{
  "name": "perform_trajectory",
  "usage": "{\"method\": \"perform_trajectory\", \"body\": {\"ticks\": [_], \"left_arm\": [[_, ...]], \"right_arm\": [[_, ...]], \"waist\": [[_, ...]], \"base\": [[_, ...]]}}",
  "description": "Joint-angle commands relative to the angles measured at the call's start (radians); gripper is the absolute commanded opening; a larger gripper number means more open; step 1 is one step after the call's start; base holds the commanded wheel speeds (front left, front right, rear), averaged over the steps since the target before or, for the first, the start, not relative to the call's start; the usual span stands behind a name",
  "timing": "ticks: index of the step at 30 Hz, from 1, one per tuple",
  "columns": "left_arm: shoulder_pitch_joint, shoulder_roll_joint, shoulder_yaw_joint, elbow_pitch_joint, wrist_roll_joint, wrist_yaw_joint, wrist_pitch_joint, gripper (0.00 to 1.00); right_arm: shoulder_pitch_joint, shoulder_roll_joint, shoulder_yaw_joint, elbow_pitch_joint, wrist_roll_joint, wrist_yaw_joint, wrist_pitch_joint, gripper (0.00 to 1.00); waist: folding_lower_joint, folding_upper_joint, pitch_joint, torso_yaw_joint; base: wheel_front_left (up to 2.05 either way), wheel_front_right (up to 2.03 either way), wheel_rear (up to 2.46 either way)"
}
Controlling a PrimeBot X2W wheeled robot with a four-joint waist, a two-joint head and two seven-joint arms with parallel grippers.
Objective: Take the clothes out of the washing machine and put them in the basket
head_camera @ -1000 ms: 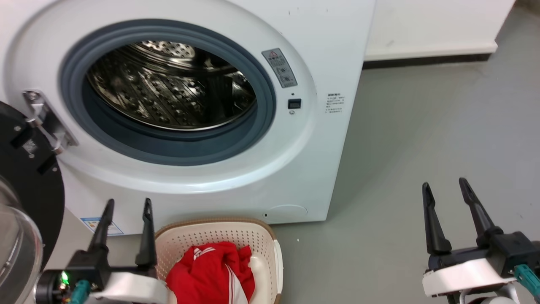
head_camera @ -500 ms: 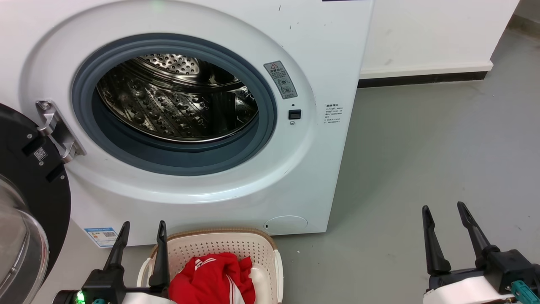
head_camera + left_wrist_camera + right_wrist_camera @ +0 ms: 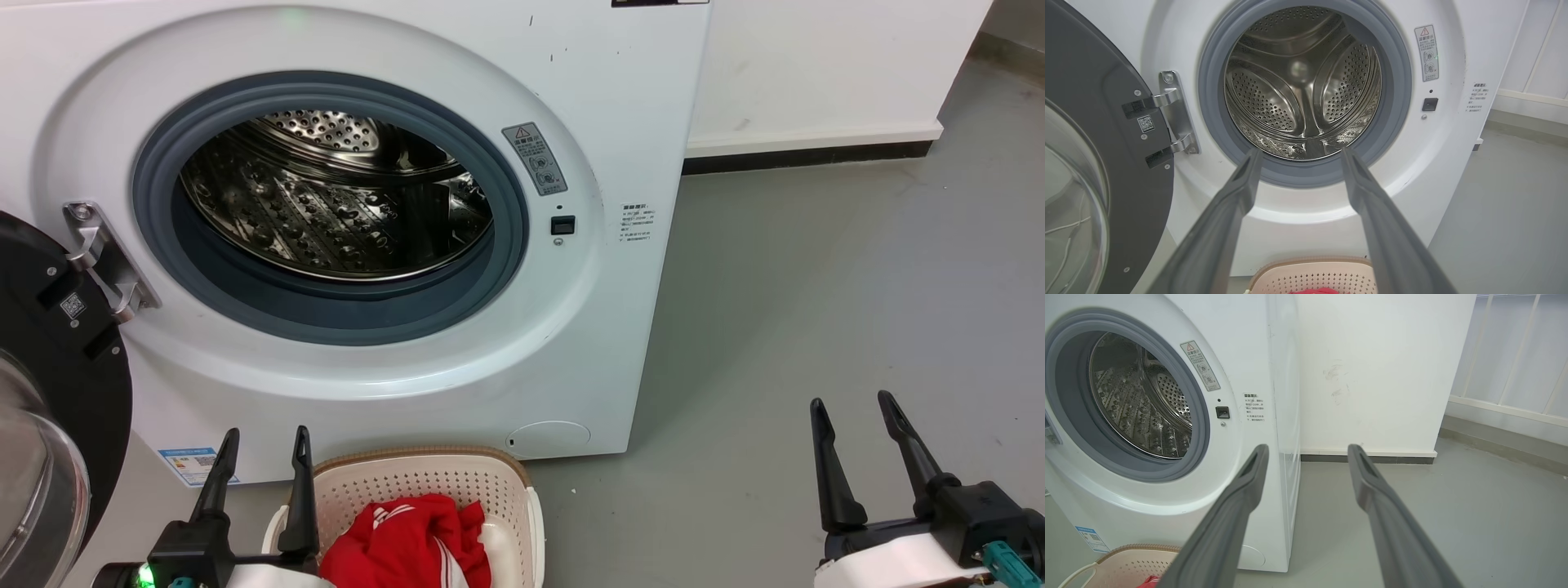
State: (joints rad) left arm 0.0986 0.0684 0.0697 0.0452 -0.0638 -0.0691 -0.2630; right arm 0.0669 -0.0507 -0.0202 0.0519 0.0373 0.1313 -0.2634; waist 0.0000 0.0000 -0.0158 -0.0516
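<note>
The white washing machine [image 3: 620, 122] stands open, and its steel drum [image 3: 326, 204] holds nothing I can see; the left wrist view looks straight into the bare drum [image 3: 1302, 81]. Red clothes [image 3: 408, 539], one with white stripes, lie piled in the cream basket [image 3: 490, 482] on the floor below the porthole. My left gripper [image 3: 265, 437] hovers open just left of the basket's rim, nothing between its fingers. My right gripper [image 3: 849, 404] is open over bare floor at the lower right. A sliver of the basket [image 3: 1314, 277] and red cloth [image 3: 1310, 291] shows between my left fingers.
The black-framed glass door [image 3: 49, 392] hangs swung open at the left, close to my left arm. Grey floor [image 3: 816, 286] stretches to the right of the machine up to a white wall with a dark skirting [image 3: 808, 151]. A white railing [image 3: 1515, 355] stands beyond.
The head camera has tilted up, so everything sits lower in view. Both grippers have sunk toward the bottom edge, staying open. The clothes lie unmoved in the basket.
</note>
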Motion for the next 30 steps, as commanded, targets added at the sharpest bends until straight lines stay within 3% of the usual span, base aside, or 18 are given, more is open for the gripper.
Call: {"method": "perform_trajectory", "body": {"ticks": [1,30], "left_arm": [[-0.005,-0.001,0.002,0.003,0.007,-0.002,-0.003,1.00],[-0.012,-0.015,0.016,0.011,0.021,-0.012,-0.003,1.00]], "right_arm": [[-0.007,0.001,0.002,-0.001,0.005,-0.001,-0.002,1.00],[-0.011,0.001,-0.010,-0.007,-0.005,-0.001,-0.002,1.00]], "waist": [[0.0000,0.0000,0.000,-0.001],[0.0000,0.0000,-0.001,-0.006]], "base": [[0.00,0.00,0.00],[0.00,0.00,0.00]]}}
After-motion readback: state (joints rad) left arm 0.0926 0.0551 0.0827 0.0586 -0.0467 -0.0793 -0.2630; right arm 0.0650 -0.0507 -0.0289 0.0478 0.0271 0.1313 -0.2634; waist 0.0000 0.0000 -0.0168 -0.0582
